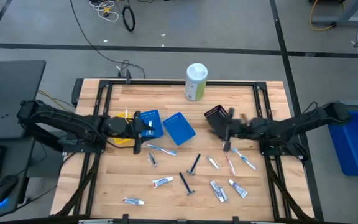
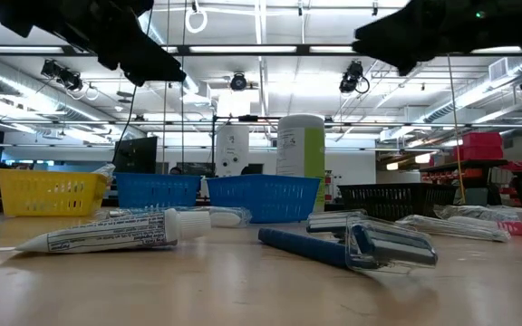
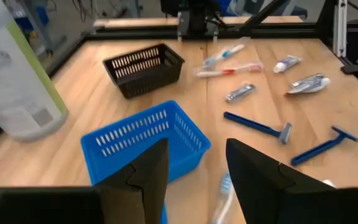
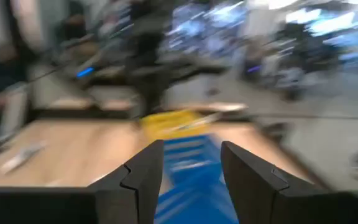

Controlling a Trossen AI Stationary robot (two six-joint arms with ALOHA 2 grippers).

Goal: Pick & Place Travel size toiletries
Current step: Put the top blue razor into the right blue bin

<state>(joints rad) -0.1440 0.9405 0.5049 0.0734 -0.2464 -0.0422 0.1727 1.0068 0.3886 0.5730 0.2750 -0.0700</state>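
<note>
Left claw [image 1: 143,134] hovers over left blue tray [image 1: 150,123], fingers apart, empty. Right claw [image 1: 227,129] beside black basket [image 1: 215,116], fingers apart, empty. Toiletries mostly loose on counter [image 1: 166,93]: toothbrush [image 1: 162,150], razors [image 1: 194,164], toothpaste tubes [image 1: 161,182] near-centre and right. Yellow basket contents unclear. Judging progress early, bulk left to sort

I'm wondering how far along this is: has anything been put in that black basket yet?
No, the black basket shows only its bare mesh inside in the left wrist view, while the razors and tubes lie on the table.
</note>
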